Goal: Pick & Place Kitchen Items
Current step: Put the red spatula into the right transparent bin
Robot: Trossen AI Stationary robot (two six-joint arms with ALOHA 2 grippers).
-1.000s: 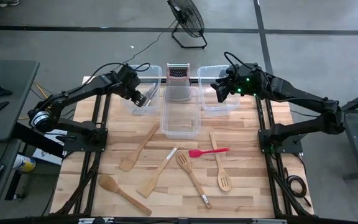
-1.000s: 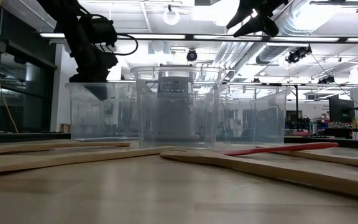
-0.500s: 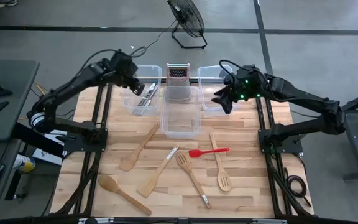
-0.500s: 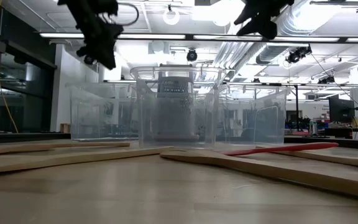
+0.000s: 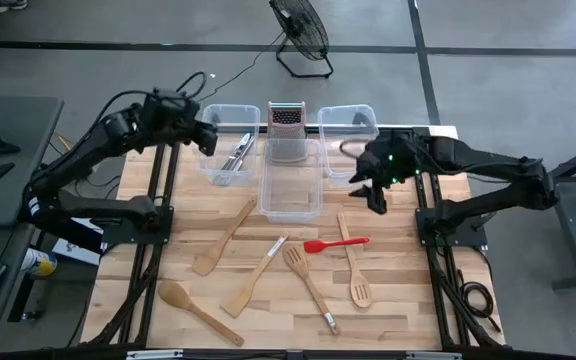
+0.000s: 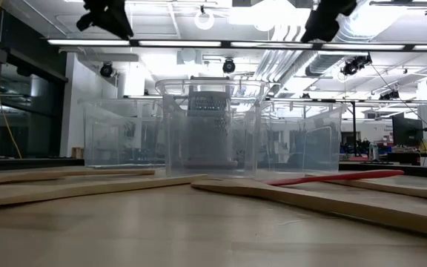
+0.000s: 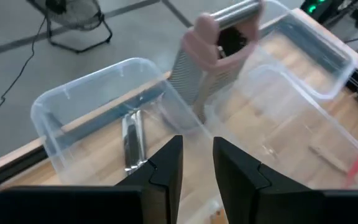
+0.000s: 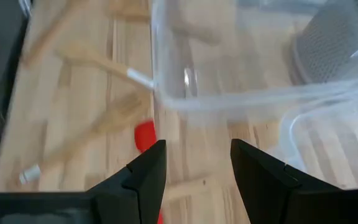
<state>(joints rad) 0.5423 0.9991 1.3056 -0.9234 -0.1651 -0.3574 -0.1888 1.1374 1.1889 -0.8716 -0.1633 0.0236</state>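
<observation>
Metal cutlery (image 5: 236,156) has been laid in the left clear bin (image 5: 211,113), above which the left hand (image 5: 205,138) is held empty, fingers narrowly parted. The right hand (image 5: 375,192), open and empty, is poised over the tabletop (image 5: 388,300), likely for the red spatula (image 5: 334,243) among the wooden utensils (image 5: 253,265).

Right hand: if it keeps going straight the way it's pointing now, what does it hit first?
Probably the red-headed spatula on the wooden table: it lies just past the right hand in its wrist view, beside the clear plastic middle bin. Depth is unclear.
</observation>
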